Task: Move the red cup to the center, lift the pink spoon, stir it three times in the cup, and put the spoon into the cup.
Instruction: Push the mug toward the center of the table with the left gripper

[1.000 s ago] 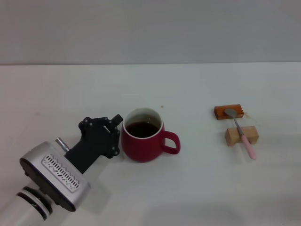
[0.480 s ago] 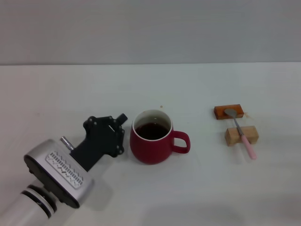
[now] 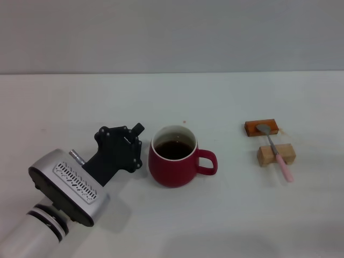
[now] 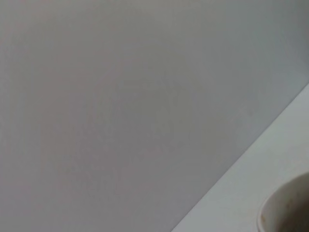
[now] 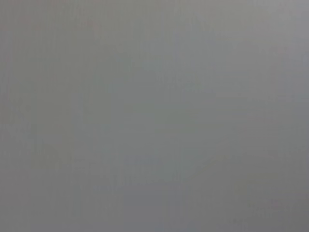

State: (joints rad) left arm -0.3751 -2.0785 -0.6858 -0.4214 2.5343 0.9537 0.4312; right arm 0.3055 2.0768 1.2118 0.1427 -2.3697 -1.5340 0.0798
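I see the red cup (image 3: pixel 173 163) upright near the middle of the white desk (image 3: pixel 226 215), dark liquid inside, handle toward my right. Left gripper (image 3: pixel 141 145) sits just beside the cup's left wall; it is clenched. The pink spoon (image 3: pixel 275 151) lies well to the right, bowl on an orange block (image 3: pixel 261 128), neck across a tan block (image 3: pixel 276 154). Right gripper out of view
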